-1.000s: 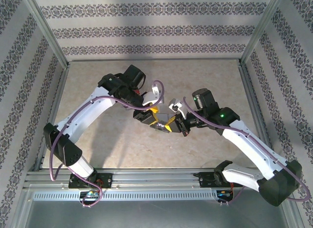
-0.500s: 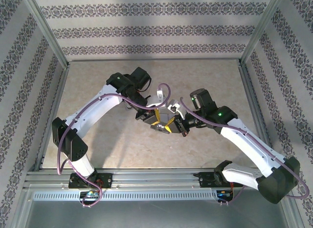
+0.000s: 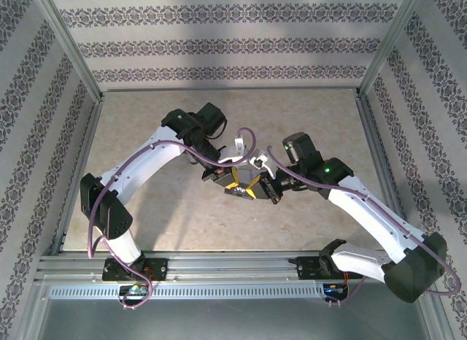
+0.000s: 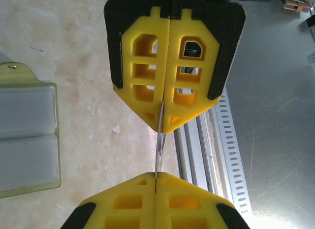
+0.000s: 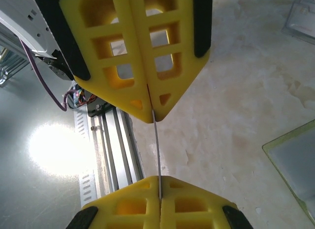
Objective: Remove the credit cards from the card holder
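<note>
Here, a thin sheet point(image 4: 158, 150) stands edge-on in the gap between my two pincers, clamped at one end by my left pincer point(image 4: 163, 125) and at the other by my right pincer point(image 5: 150, 112). From the edge alone I cannot tell its face or colour, nor whether it is one of the credit cards. Both pairs of yellow fingers point(image 4: 150, 110) are pressed flat together on it, with nothing between the pads but the sheet itself. The two pincers meet tip to tip, close but not touching, and only a bare strip of sheet bridges them.

The card holder point(image 4: 27, 140) lies flat on the table point(image 4: 74, 42) beside my left pincer, off the outer face of one finger and apart from it: two pale grey panels framed by a yellow-green rim. A corner with a like yellow-green rim shows near my right pincer, on the table to one side of its tip. Farther from my right pincer a clear plastic piece point(image 5: 301, 17) rests on the table, too cropped to identify.

From the overhead camera my arms bend inward from either side, and the pincers join over the middle of the table, ahead of the metal rail point(image 3: 233, 268) where my bases are bolted. White specks dot the marbled surface under my left pincer.
</note>
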Controlling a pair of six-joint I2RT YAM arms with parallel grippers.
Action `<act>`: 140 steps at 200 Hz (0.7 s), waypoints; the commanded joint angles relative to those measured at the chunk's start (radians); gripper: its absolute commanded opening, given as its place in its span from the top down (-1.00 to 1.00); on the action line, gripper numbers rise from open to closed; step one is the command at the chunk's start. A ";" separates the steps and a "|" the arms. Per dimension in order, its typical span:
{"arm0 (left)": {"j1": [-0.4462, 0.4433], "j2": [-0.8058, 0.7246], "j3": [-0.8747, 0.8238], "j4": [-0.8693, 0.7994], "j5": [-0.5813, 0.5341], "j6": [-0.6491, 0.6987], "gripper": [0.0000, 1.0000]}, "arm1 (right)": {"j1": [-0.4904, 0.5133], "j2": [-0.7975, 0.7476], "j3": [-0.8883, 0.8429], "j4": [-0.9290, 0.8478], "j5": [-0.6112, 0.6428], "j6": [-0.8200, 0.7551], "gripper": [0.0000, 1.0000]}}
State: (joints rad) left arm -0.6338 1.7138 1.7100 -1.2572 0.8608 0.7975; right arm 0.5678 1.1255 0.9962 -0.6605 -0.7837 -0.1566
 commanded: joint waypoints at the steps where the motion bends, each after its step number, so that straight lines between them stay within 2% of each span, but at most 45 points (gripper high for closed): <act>1: -0.017 -0.027 -0.037 0.016 0.001 0.020 1.00 | 0.012 -0.010 0.014 0.054 0.002 0.000 0.78; 19: -0.015 -0.053 -0.065 0.064 -0.032 -0.003 1.00 | 0.008 -0.027 -0.001 0.077 0.034 0.017 0.45; 37: -0.001 -0.095 -0.116 0.154 -0.077 -0.052 1.00 | -0.007 -0.054 -0.016 0.088 0.054 0.032 0.03; 54: 0.038 -0.142 -0.181 0.282 -0.119 -0.124 1.00 | -0.030 -0.090 -0.034 0.108 0.077 0.051 -0.23; 91: 0.168 -0.210 -0.334 0.630 -0.228 -0.257 1.00 | -0.103 -0.175 -0.080 0.174 0.137 0.140 -0.55; 98: 0.190 -0.215 -0.354 0.681 -0.239 -0.259 1.00 | -0.112 -0.187 -0.086 0.187 0.158 0.157 -0.74; 110: 0.223 -0.207 -0.378 0.743 -0.261 -0.244 1.00 | -0.122 -0.206 -0.097 0.207 0.206 0.184 -0.91; 120: 0.255 -0.191 -0.387 0.786 -0.259 -0.232 1.00 | -0.129 -0.224 -0.107 0.226 0.244 0.204 -0.96; 140: 0.332 -0.150 -0.392 0.869 -0.183 -0.225 1.00 | -0.140 -0.248 -0.120 0.253 0.348 0.245 -0.96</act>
State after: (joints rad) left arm -0.3725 1.5288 1.3281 -0.5953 0.6392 0.5888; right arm 0.4416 0.9096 0.8993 -0.4747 -0.5808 0.0151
